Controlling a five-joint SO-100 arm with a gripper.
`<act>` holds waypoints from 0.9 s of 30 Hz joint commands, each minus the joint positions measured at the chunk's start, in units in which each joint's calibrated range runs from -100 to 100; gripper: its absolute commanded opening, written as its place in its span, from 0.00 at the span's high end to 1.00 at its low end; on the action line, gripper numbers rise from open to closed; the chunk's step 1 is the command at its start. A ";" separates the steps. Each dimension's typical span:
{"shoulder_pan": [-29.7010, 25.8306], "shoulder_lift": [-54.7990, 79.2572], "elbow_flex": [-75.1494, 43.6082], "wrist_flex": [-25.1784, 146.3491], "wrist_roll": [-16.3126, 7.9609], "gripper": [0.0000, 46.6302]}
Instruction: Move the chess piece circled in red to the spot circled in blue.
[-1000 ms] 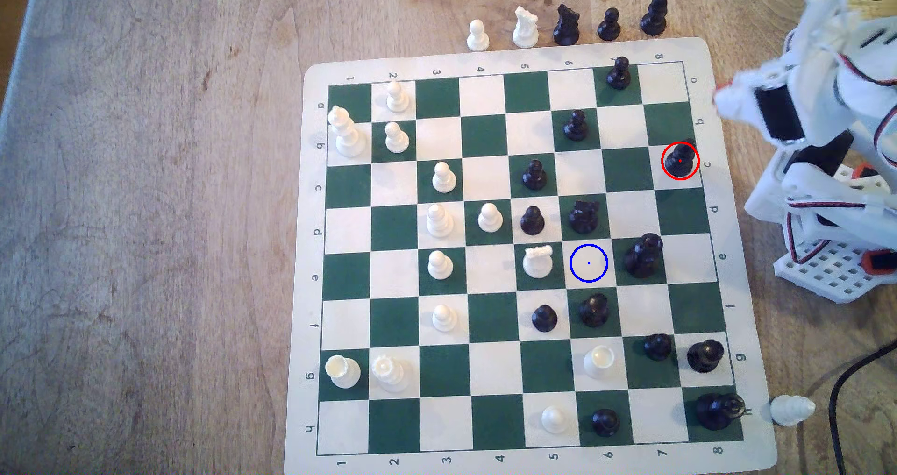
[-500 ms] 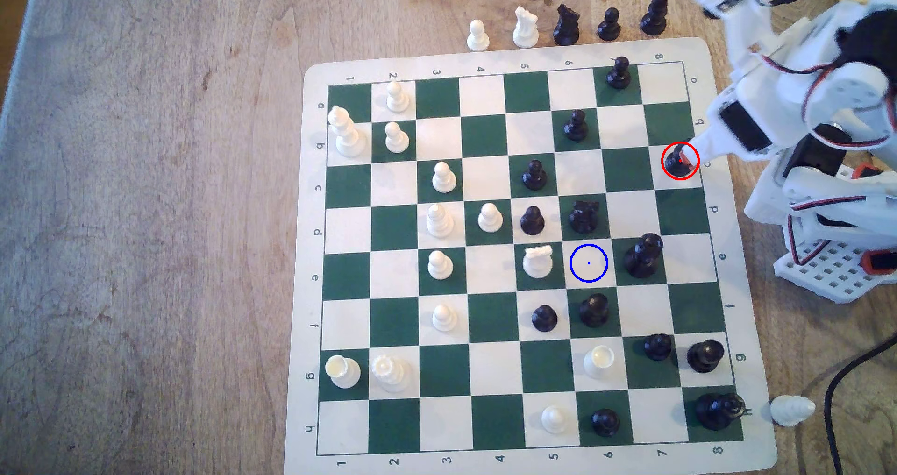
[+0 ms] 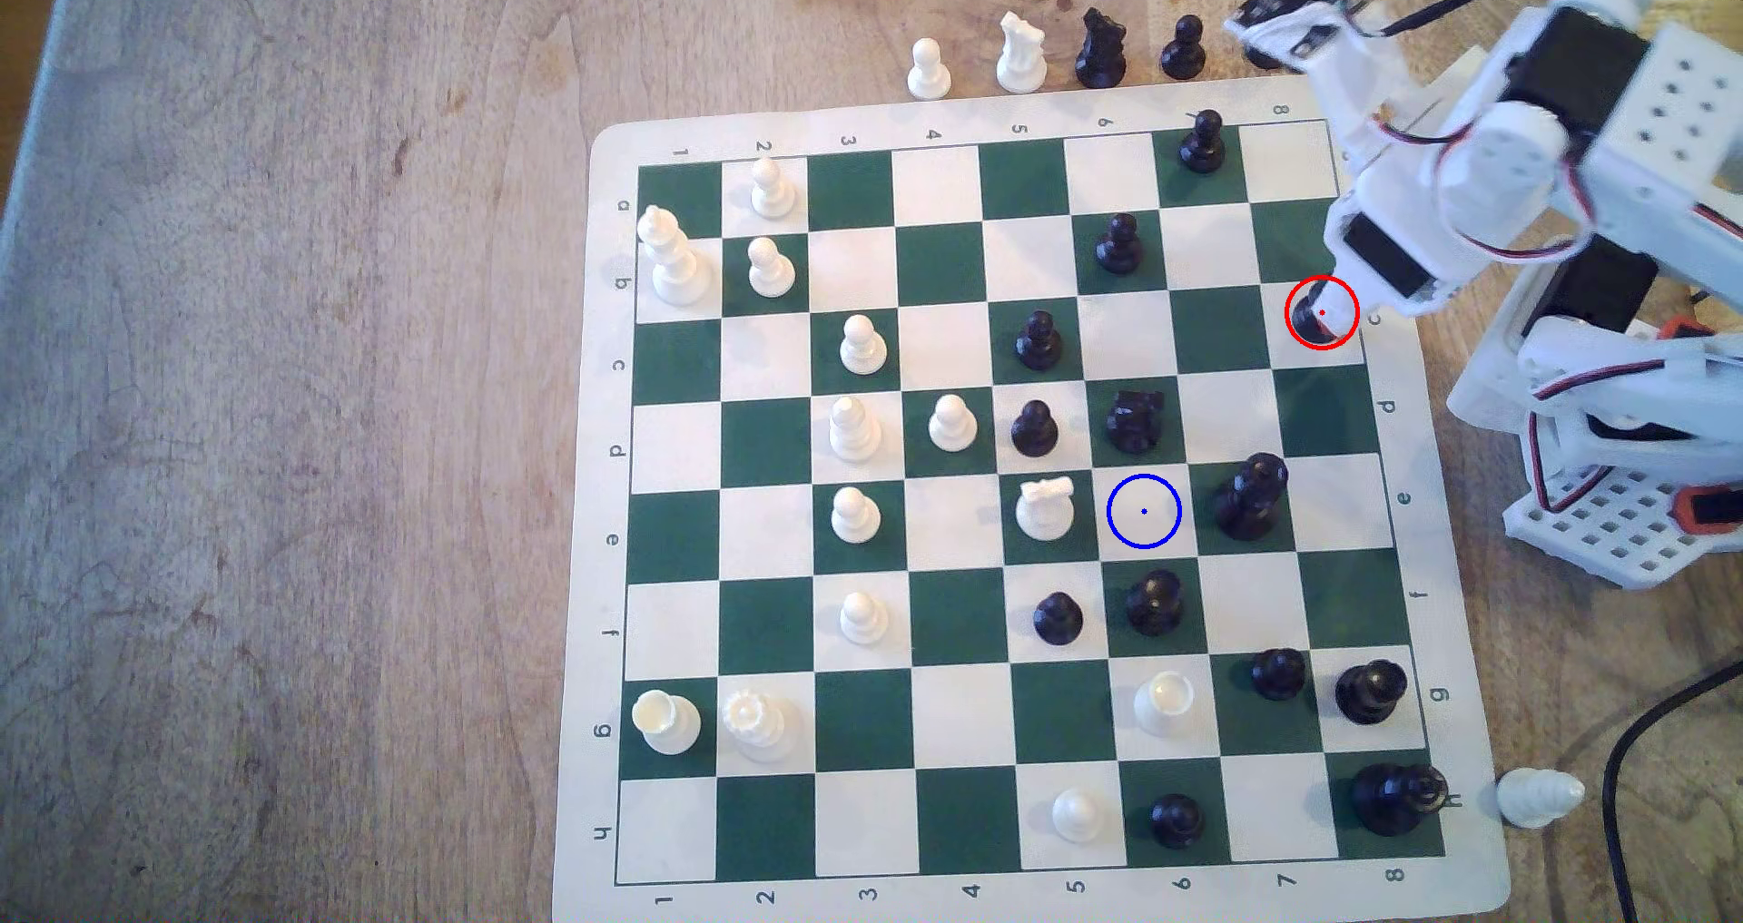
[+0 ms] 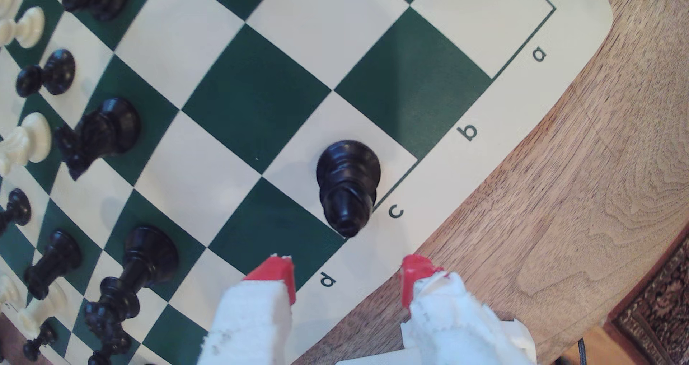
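The bishop stands upright on its round base, its long axis vertical and its pointed head up, on a cream square in row c at the board edge on the exterior view's right, inside the red ring. In the exterior view the arm reaches in from the tabletop edge on the right and bends down over this square, so the gripper hangs just above the bishop and covers part of it. The fingers with red tips are spread wide and hold nothing; in the wrist view the bishop's head lies just ahead of the gap between them, not touching either. The blue-ringed spot is a free cream square in row e, well apart from the bishop. Around it stand a white piece on the exterior view's left, a tall black piece on the right, a knight above and another black piece below, all close.
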State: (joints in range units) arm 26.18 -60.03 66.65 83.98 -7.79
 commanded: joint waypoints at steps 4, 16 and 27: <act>-0.72 4.18 1.44 -6.18 -0.05 0.68; -0.88 8.17 2.34 -11.75 0.15 0.69; -1.35 8.42 2.98 -13.63 -0.10 0.75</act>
State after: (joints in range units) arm 25.44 -51.57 70.81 70.60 -7.74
